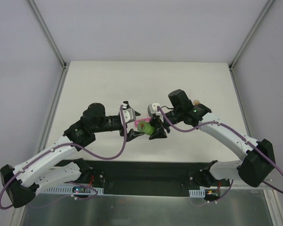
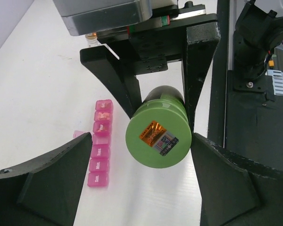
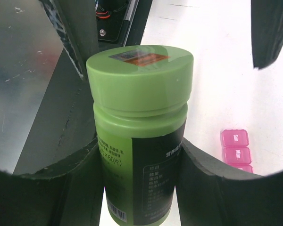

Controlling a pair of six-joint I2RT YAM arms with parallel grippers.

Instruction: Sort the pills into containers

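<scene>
A green pill bottle (image 3: 139, 108) with its green cap (image 2: 159, 140) on is clamped by its body between my right gripper's (image 3: 137, 169) black fingers and held well above the table. My left gripper (image 2: 142, 157) is open, one finger on each side of the cap; a clear gap shows on its left side. The pink containers (image 2: 101, 151) lie on the white table beside the bottle, and one lid (image 2: 79, 134) in the row stands open. From above, the bottle (image 1: 148, 129) and the containers (image 1: 141, 124) sit between both grippers. No pills are in view.
The white table (image 1: 146, 80) stretches far beyond the grippers, with metal frame posts at its back corners. A small tan object (image 1: 196, 101) lies behind the right wrist. The black base plate (image 1: 146, 172) and arm mounts lie along the near edge.
</scene>
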